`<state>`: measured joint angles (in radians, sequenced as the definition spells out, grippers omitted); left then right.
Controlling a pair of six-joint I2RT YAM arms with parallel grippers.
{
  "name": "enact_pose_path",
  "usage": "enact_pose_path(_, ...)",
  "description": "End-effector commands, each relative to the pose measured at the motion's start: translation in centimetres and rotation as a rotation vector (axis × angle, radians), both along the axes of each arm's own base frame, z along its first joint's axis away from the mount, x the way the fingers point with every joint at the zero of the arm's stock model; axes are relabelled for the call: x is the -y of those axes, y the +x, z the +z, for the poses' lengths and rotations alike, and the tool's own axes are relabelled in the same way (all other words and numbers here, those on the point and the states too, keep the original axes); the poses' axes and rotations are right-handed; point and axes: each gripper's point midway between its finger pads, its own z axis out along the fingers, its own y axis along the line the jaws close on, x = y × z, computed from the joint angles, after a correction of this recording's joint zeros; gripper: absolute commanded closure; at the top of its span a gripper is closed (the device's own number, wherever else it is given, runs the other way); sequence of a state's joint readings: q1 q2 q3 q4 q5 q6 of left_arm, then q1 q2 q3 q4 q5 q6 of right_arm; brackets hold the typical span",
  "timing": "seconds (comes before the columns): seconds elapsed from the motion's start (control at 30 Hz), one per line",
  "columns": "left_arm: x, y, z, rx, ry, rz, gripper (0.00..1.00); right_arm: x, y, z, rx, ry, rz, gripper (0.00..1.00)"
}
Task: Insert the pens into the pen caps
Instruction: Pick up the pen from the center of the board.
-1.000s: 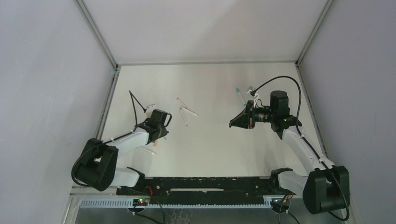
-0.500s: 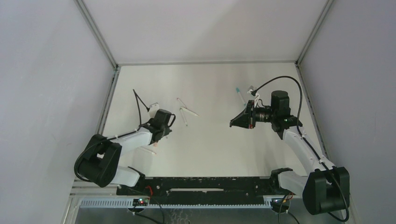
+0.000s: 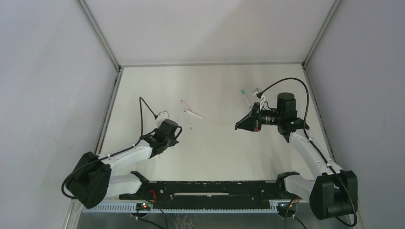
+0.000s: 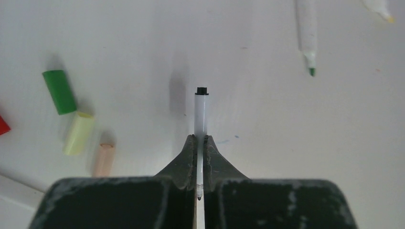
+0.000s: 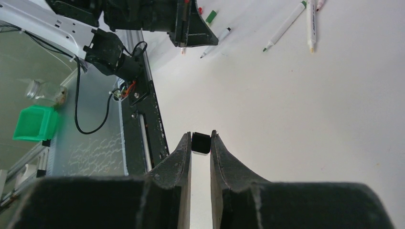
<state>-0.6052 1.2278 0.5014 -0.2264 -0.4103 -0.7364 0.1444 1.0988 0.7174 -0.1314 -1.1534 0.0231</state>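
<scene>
White tabletop (image 3: 215,152) carries loose pens (image 4: 305,33) and caps (image 4: 59,91); the left gripper (image 4: 200,141) clamps tight on a black-tipped pen (image 4: 201,112), while the right gripper (image 5: 200,138) pinches a small black cap (image 5: 201,144).

blk-ended pen (image 4: 201,114) held, blk cap (image 5: 201,143) pinched

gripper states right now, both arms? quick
Left gripper: closed on a white pen with a black end.
Right gripper: closed on a black cap.
</scene>
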Motion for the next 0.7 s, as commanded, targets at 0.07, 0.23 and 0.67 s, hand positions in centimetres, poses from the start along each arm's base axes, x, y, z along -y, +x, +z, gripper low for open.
enact_pose_path(0.07, 3.4, -1.6, 1.4, 0.055, -0.128, -0.162, 1.0, -0.4, 0.3, 0.7, 0.159, -0.047, 0.039, 1.0)
enact_pose_path(0.23, 6.4, -2.5, 2.7, 0.106, -0.247, -0.296, 1.0, -0.9, 0.7, -2.2, 0.243, -0.195, 0.037, 1.0)
enact_pose_path(0.67, 12.7, -4.1, 5.5, 0.174, -0.375, -0.459, 1.0, 0.5, 4.1, -11.7, 0.042, -0.665, -0.032, 1.0)
